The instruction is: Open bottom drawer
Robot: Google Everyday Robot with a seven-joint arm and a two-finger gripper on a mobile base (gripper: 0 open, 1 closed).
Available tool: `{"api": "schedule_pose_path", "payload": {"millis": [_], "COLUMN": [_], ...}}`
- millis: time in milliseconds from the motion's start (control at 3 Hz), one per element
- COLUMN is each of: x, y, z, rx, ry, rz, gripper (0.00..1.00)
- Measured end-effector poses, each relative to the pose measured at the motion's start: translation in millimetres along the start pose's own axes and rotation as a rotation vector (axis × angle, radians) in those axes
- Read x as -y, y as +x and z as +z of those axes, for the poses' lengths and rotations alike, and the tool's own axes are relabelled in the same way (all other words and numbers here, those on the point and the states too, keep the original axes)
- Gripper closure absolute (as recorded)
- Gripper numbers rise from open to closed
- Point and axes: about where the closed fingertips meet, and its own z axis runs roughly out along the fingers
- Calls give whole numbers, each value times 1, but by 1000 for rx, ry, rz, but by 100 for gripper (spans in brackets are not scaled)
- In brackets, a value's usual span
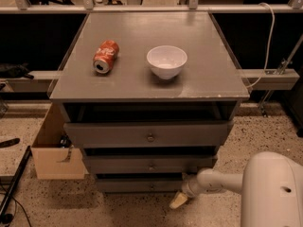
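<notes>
Bottom drawer (pixel 137 185) low centre of frame, looks shut. Tool (pixel 179 200) just off its right end, near floor; open. Risk: tool off-centre, pull may slip off front or snag middle drawer (pixel 142 164) above.

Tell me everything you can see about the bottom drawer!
The bottom drawer is the lowest of three in the grey cabinet. Only a thin strip of its flat, grey, wood-looking front shows, under a dark gap below the middle drawer. I can't make out its knob. It sits just above the speckled floor. The robot's gripper is by its lower right corner; I can't tell whether they touch.
</notes>
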Motion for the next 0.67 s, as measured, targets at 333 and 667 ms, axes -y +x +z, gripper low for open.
{"api": "schedule_pose_path", "payload": {"millis": [333,667], "x": [-19,-20], "y": [-6,6], "z": [12,15], "rx": [-5,-15], "ry": [-39,-40], "rz": [-23,-4], "gripper": [0,0]}}
